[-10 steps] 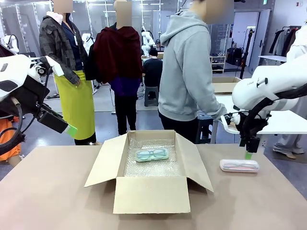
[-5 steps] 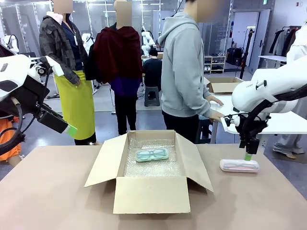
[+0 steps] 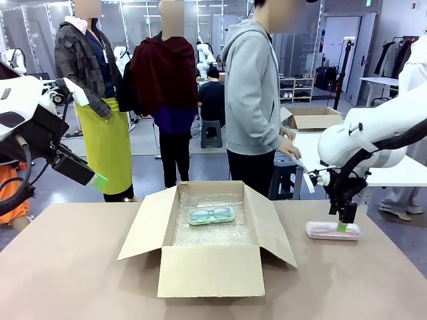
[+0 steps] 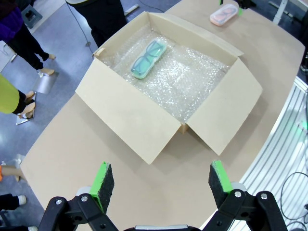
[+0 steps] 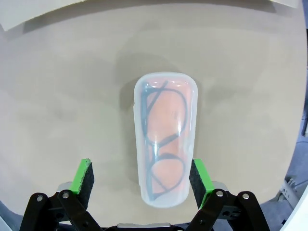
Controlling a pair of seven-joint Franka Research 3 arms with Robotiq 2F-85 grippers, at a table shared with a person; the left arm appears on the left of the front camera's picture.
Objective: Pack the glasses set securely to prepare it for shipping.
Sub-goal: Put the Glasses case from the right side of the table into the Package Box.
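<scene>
A clear case with teal-green glasses [image 3: 211, 215] [image 4: 148, 58] lies on bubble wrap inside the open cardboard box [image 3: 207, 270] [image 4: 134, 115]. A second clear case with dark blue-grey glasses on a pink lining [image 3: 332, 231] [image 5: 164, 143] [image 4: 224, 13] lies flat on the table to the right of the box. My right gripper [image 3: 342, 225] [image 5: 142, 179] hangs open just above that pink case, its green pads standing either side of the case's near end without touching it. My left gripper [image 3: 99, 181] [image 4: 161, 179] is open and holds nothing, raised high off the table's left side.
The box flaps [image 3: 143, 230] spread outward over the brown table [image 3: 67, 267]. A person in a grey hoodie [image 3: 253, 100] stands at the far side, hands at a side table. Mannequins stand farther back.
My right gripper has come down and slightly left to just above the pink case. The person in grey has turned and drawn the hand back. The left arm has not moved.
</scene>
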